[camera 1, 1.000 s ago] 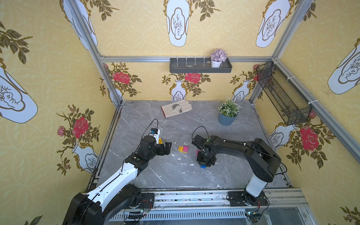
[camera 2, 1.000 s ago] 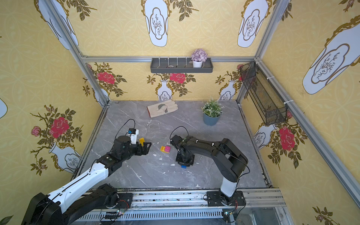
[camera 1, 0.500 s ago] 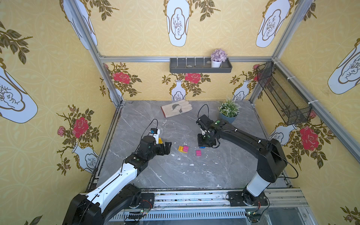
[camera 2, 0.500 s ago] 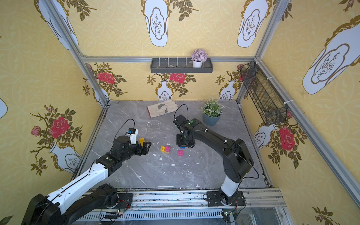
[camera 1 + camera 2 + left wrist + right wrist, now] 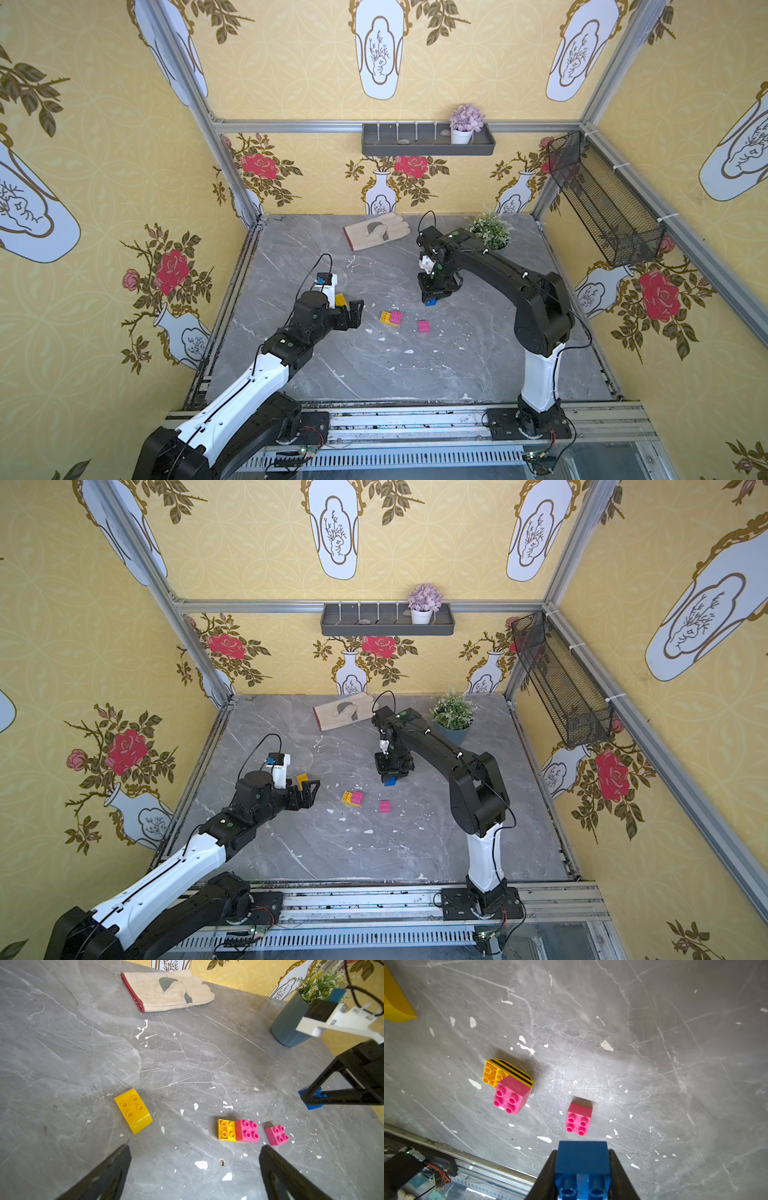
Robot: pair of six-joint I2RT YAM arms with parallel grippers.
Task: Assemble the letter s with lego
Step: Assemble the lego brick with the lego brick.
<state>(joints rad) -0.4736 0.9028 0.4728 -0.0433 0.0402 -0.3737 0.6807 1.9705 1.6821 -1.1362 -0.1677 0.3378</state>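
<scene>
Lego bricks (image 5: pixel 390 318) sit in 3 places around the bench (image 5: pixel 374 374). A yellow-and-pink pair (image 5: pixel 238 1131) is already pressed together, and a loose pink brick (image 5: pixel 276 1134) lies just beside it. A 2nd yellow brick (image 5: pixel 133 1110) lies alone near the left arm. The blue brick (image 5: pixel 582 1159) is clamped between the right fingers (image 5: pixel 547 1178), held above the bench.

1 second ago the right arm was low over the front of the bench, covering the spot where the loose pink brick now shows. It has since lifted and swung back toward the potted plant (image 5: pixel 490 228), taking the blue brick with it. The left fingers (image 5: pixel 112 1174) stand wide apart and empty, unmoved beside the lone yellow brick.

By my reckoning only 1 joint of the S exists so far, and the blue brick goes on next, probably onto a pink one.
</scene>
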